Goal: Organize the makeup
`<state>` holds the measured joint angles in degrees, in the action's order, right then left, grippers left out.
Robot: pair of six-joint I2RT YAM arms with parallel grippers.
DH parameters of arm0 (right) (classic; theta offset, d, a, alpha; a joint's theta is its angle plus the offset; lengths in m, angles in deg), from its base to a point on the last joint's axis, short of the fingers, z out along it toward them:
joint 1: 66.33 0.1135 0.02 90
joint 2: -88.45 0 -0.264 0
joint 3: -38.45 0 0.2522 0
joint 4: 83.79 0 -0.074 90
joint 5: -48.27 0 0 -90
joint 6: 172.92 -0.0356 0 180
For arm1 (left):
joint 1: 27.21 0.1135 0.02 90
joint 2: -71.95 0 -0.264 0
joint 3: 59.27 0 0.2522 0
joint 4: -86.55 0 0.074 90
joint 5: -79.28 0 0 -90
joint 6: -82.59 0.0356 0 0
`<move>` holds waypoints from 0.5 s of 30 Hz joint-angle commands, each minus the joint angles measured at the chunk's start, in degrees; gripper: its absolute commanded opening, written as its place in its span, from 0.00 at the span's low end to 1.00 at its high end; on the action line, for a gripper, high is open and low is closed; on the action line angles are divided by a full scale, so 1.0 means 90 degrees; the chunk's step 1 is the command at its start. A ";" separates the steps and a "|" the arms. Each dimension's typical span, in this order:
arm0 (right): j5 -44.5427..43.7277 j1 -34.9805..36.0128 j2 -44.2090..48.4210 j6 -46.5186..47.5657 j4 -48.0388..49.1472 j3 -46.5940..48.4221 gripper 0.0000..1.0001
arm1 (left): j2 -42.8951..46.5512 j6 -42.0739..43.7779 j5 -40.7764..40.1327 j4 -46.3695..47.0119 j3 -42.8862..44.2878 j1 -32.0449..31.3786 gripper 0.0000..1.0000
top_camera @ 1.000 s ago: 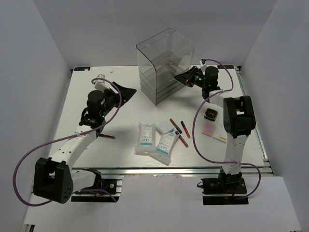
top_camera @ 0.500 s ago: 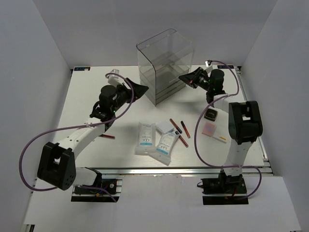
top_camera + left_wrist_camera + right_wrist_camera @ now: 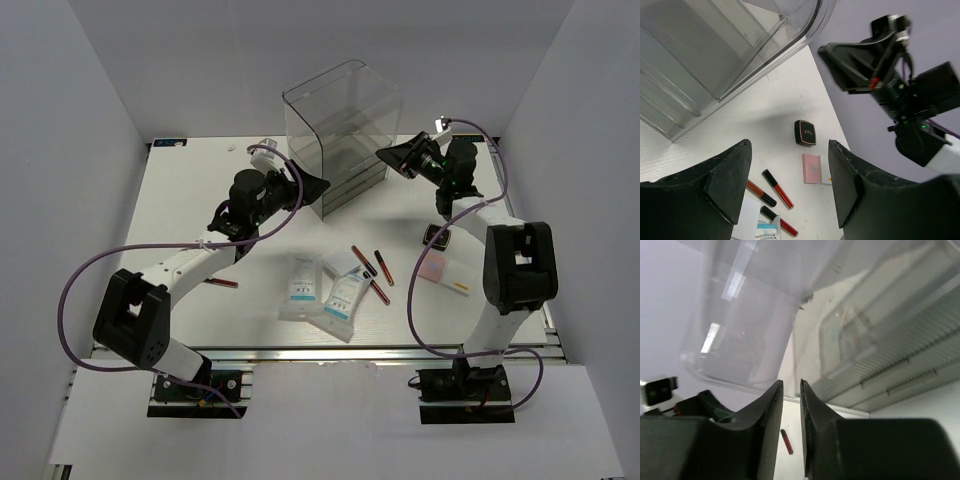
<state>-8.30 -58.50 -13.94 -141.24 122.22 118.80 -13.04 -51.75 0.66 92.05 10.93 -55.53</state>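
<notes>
Makeup: all of it is out on the table (image 3: pixel 190 210), none in my claws, spread from 4 to 8 o'clock of the clear drawer box (image 3: pixel 340 130).
White packets (image 3: pixel 303 285): two, blue print up, side by side at 6 o'clock of the box.
White pad (image 3: pixel 343 262): right at 12 o'clock of the right-hand packet.
Pencil sticks (image 3: pixel 363 260): three red-and-black ones just at 3 o'clock of the packets.
Lone red stick (image 3: pixel 222 283): well apart at 9 o'clock of the packets, next to my left arm.
Black compact (image 3: pixel 436 236): at 4 o'clock of the box, beside my right arm.
Pink palette (image 3: pixel 433 267): just at 6 o'clock of the compact.
Left claw (image 3: pixel 318 184): spread wide and empty, at the box's 8 o'clock corner. My wrist view looks between the fingers (image 3: pixel 725 185) at the compact, palette and sticks beyond.
Right claw (image 3: pixel 385 154): fingers (image 3: pixel 771 405) drawn in to a thin slit with nothing between them, at 3 o'clock of the box. The tip is just beside the wall; whether it touches, I can't tell.
</notes>
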 commanded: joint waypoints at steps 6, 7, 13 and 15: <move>0.0260 0.0076 -0.1064 -0.0267 0.0258 0.0316 0.36 | 0.0449 0.0132 -0.0189 -0.0119 0.0018 -0.0047 0.72; 0.0260 0.0086 -0.1191 -0.0277 0.0269 0.0374 0.38 | 0.0498 0.0122 -0.0219 -0.0110 -0.0012 -0.0057 0.72; 0.0328 0.0116 -0.1640 -0.0443 0.0434 0.0726 0.46 | 0.0440 0.0043 -0.0317 -0.0100 -0.0012 -0.0135 0.72; 0.0328 0.0135 -0.1719 -0.0511 0.0522 0.0785 0.47 | 0.0342 0.0043 -0.0297 -0.0139 0.0046 -0.0154 0.72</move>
<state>-6.36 -57.64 -28.71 -144.48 122.29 122.87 -11.40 -51.38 -1.33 91.05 10.63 -56.36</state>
